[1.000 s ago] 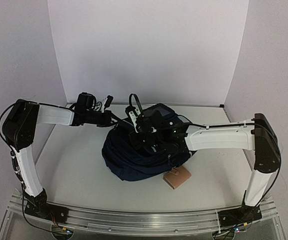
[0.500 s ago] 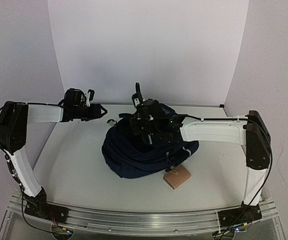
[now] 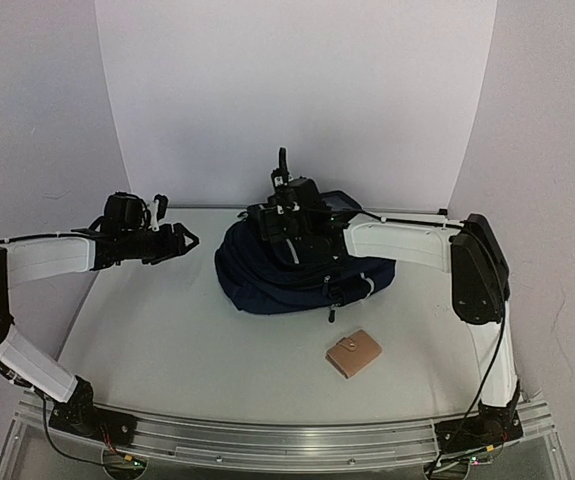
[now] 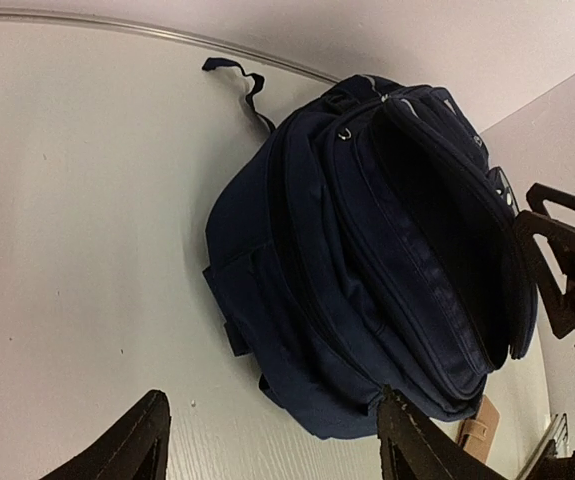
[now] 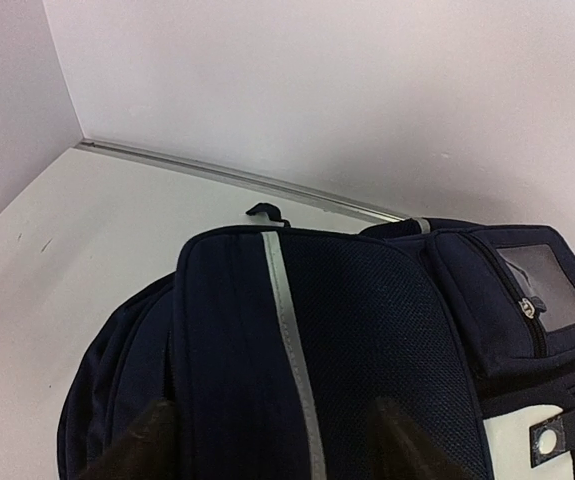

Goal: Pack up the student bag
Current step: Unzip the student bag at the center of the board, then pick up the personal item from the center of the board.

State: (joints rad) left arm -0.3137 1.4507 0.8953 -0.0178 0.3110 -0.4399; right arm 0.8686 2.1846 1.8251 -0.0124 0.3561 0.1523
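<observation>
Your student bag lies slumped on the worktop, in the middle towards the back wall, resting on nothing else. In the left wrist view one zipped compartment gapes open, dark inside, and a thin strap loop trails from the bag onto the bare worktop.

Your left end effector is open. Its 2 fingers stand wide apart with nothing between them. It sits clear of the bag on the bag's left side and points at it.

Your right end effector reaches in from the right and hangs over the top of the bag. Its fingers are blurred at the bottom of the right wrist view, but they are spread and grip nothing. Below them you can see a grey reflective stripe running down a mesh panel, a small clear window pocket and a white patch. Whether the fingertips touch the fabric, you cannot tell.

A small tan wallet lies flat on the worktop near the bag, on the side closer to the arm bases and apart from it.
</observation>
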